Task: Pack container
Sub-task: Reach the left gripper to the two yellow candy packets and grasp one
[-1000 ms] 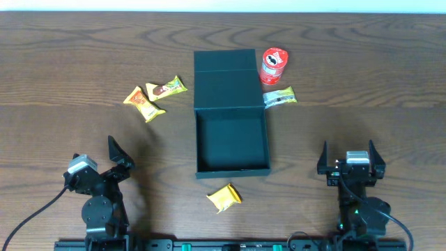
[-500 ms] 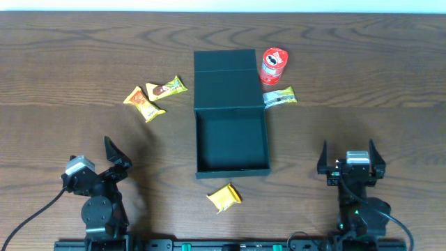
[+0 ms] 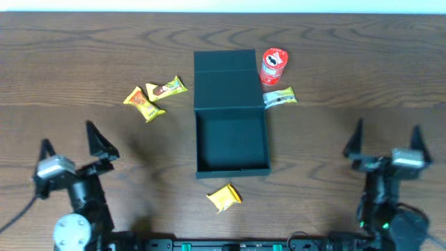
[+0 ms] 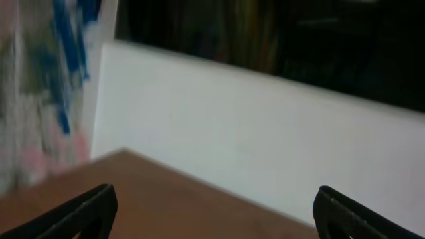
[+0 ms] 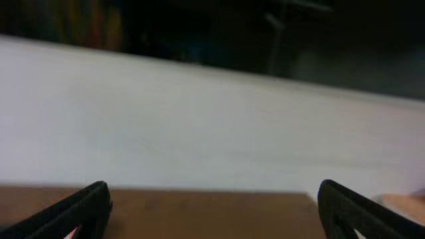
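Observation:
The dark teal container [image 3: 232, 143] lies open at the table's middle, its flap lid [image 3: 226, 80] folded back behind it; it looks empty inside. A yellow snack packet [image 3: 224, 197] lies just in front of it. Two orange-yellow packets [image 3: 143, 103] [image 3: 167, 88] lie to its left, and a pale green packet [image 3: 279, 97] lies at its right rear. My left gripper [image 3: 68, 141] [image 4: 212, 216] is open and empty at the front left. My right gripper [image 3: 385, 137] [image 5: 214, 212] is open and empty at the front right. Both wrist views show the table's far edge and a white wall.
A small red cylindrical can [image 3: 272, 66] stands beside the lid at the rear right, close to the pale green packet. The wooden table [image 3: 334, 70] runs the full width of the overhead view.
Both arms have risen from their low rest pose. The left gripper has swung up and leftward, the right up and rightward, jaws spread wide. The container and packets have not moved.

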Motion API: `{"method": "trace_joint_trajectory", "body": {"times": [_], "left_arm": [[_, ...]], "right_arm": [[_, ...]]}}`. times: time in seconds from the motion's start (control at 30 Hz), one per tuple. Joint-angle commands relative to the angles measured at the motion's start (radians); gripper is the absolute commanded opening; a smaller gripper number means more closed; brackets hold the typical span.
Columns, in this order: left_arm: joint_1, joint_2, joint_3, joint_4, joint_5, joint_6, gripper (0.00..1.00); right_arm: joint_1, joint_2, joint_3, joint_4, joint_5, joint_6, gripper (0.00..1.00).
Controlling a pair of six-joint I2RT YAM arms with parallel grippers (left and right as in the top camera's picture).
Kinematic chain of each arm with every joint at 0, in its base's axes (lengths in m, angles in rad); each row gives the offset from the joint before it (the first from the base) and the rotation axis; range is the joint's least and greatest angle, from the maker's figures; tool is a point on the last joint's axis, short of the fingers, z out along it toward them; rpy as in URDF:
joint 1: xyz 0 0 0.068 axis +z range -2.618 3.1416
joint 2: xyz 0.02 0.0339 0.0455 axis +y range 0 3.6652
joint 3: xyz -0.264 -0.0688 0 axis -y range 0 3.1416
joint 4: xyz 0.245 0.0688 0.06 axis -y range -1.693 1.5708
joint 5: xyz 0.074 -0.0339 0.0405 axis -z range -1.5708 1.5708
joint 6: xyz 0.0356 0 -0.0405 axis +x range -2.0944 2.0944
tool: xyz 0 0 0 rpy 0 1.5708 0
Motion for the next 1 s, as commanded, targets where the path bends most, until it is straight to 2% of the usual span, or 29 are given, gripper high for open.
{"method": "trace_joint_trajectory", "body": {"times": [0.0,0.13,0.27,0.4,0.47,0.6,0.7,0.8,0.9,0.97], "left_arm": [[-0.003,0.171,0.175,0.022,0.016,0.103,0.96],[-0.003,0.533,0.514,-0.035,0.099,0.134,0.95],[-0.016,0.942,0.904,-0.227,0.185,0.134,0.95],[-0.072,1.189,1.149,-0.351,0.184,0.141,0.95],[-0.111,1.298,1.253,-0.424,0.184,0.187,0.95],[-0.161,1.457,1.364,-0.615,0.181,0.209,0.95],[-0.167,1.542,1.365,-0.763,0.185,0.12,0.95],[-0.166,1.617,1.365,-0.909,0.214,0.034,0.95],[-0.166,1.693,1.365,-0.996,0.246,0.034,0.95],[-0.167,1.744,1.364,-1.033,0.32,0.018,0.95]], "right_arm": [[0.004,0.189,0.152,0.015,0.067,0.009,0.99],[0.006,0.586,0.487,-0.032,0.065,0.011,0.99],[0.046,0.962,0.903,-0.215,0.067,0.01,0.99],[0.093,1.179,1.153,-0.393,0.066,0.01,0.99],[0.126,1.27,1.246,-0.487,0.066,0.01,0.99],[0.189,1.378,1.302,-0.636,0.066,0.011,0.99],[0.23,1.423,1.302,-0.771,0.06,0.011,0.99],[0.261,1.45,1.301,-0.908,-0.005,0.011,0.99],[0.286,1.473,1.293,-1.001,-0.111,0.067,0.99],[0.294,1.485,1.291,-1.077,-0.206,0.07,0.99]]}}
